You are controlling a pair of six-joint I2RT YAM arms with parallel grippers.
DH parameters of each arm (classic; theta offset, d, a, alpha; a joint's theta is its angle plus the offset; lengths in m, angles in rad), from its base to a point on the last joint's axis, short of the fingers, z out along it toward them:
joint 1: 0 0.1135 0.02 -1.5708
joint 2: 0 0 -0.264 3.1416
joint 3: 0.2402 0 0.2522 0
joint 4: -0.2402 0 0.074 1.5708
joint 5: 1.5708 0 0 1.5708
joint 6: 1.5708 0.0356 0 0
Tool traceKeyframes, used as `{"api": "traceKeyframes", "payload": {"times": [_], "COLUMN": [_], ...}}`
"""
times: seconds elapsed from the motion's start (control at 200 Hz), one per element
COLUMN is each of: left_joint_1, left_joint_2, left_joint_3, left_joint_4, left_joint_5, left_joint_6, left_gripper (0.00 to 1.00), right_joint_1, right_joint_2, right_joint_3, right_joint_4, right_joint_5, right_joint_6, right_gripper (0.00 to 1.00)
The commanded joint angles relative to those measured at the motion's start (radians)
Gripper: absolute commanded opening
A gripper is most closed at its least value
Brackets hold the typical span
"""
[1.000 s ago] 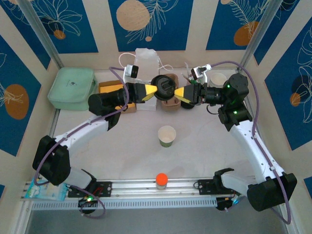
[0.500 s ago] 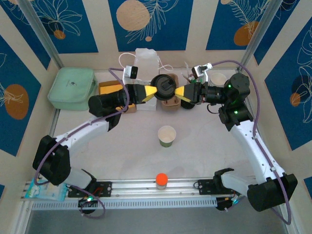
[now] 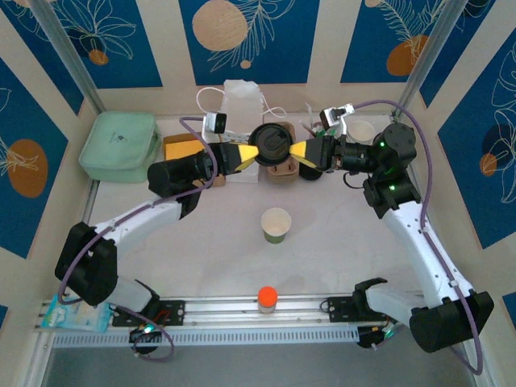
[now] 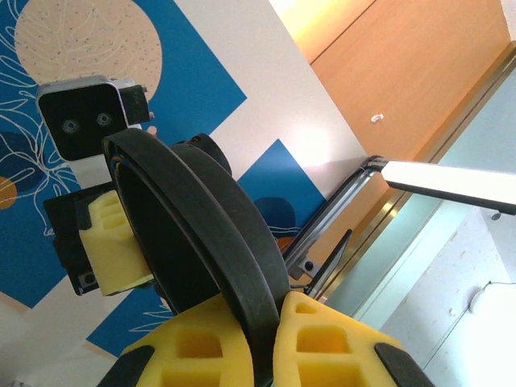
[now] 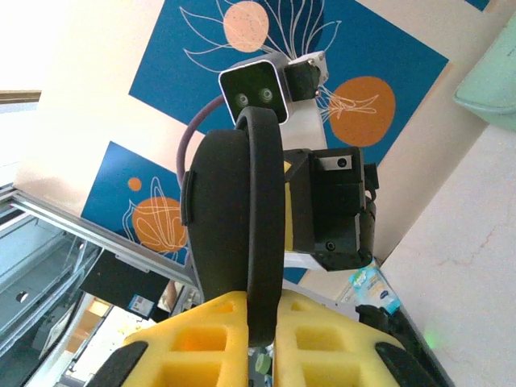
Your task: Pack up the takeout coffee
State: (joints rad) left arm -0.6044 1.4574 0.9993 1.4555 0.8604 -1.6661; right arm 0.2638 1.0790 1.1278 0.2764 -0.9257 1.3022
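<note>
We see the black lid (image 3: 272, 145) pinched from both sides at the back of the table (image 3: 210, 258). Our left claw (image 3: 251, 151) is clenched on the lid's left rim, and our right claw (image 3: 297, 151) grips the opposite rim. From above, the lid overlaps a brown carrier (image 3: 282, 172), just in front of a white bag (image 3: 242, 101). Whether a cup hangs beneath the lid we cannot tell. An open cup (image 3: 276, 225) with green sides stands alone mid-table, well apart. A green case (image 3: 119, 145) lies at the far left.
</note>
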Motion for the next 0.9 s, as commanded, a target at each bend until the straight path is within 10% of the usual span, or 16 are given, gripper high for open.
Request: {"api": "traceKeyframes", "payload": {"times": [0.0,0.245,0.896], "left_joint_1": [-0.021,-0.021,-0.020], "left_joint_2": [0.034,0.035,0.050], "left_joint_3": [-0.034,-0.050,-0.045], "left_joint_4": [-0.047,-0.047,-0.047], "left_joint_5": [0.055,0.046,0.042], "left_joint_6": [0.020,0.025,0.032], "left_gripper": [0.04,0.41,0.78], "right_joint_1": [0.006,-0.010,-0.025], "right_joint_2": [-0.044,-0.068,-0.147], "right_joint_3": [0.018,-0.018,-0.117], "right_joint_4": [0.051,0.050,0.032], "right_joint_5": [-0.002,0.008,0.026], "right_joint_6": [0.000,0.006,0.005], "right_gripper": [0.10,0.09,0.08]}}
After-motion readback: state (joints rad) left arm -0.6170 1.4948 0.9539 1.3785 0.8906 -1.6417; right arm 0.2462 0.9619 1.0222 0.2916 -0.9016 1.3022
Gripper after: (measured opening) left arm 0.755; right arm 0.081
